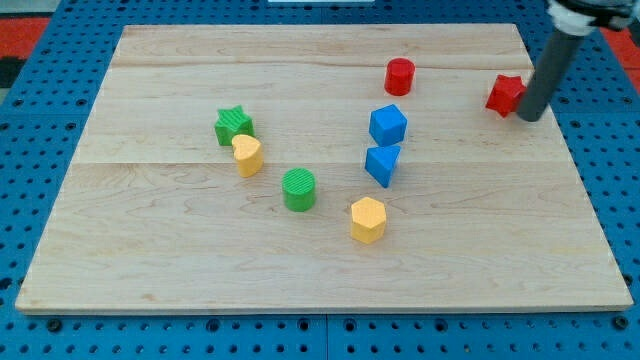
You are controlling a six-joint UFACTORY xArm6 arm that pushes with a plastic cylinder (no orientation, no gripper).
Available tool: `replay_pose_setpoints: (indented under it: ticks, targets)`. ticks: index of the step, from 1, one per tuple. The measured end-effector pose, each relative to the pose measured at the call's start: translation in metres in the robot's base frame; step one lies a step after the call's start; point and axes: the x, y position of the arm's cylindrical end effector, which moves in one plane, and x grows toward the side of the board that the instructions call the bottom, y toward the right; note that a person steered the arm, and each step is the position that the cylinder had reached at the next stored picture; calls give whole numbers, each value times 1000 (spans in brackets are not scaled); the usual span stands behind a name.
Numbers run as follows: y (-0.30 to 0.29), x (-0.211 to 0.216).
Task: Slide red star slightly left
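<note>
The red star (505, 94) lies near the board's right edge, toward the view's top. My tip (529, 116) stands right against its right side, a little toward the view's bottom, and looks to touch it. A red cylinder (400, 75) stands to the star's left.
A blue block (388, 125) and a blue triangle (383, 163) sit mid-board. A yellow hexagon (368, 219), a green cylinder (299, 189), a yellow heart (247, 155) and a green star (233, 125) lie further left. The wooden board (150, 250) rests on a blue pegboard.
</note>
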Motion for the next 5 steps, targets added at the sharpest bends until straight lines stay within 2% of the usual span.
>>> replay_pose_setpoints:
  ticks: [1, 2, 3, 5]
  targets:
    - [13, -20]
    - [64, -21]
    - [63, -29]
    - [-26, -34]
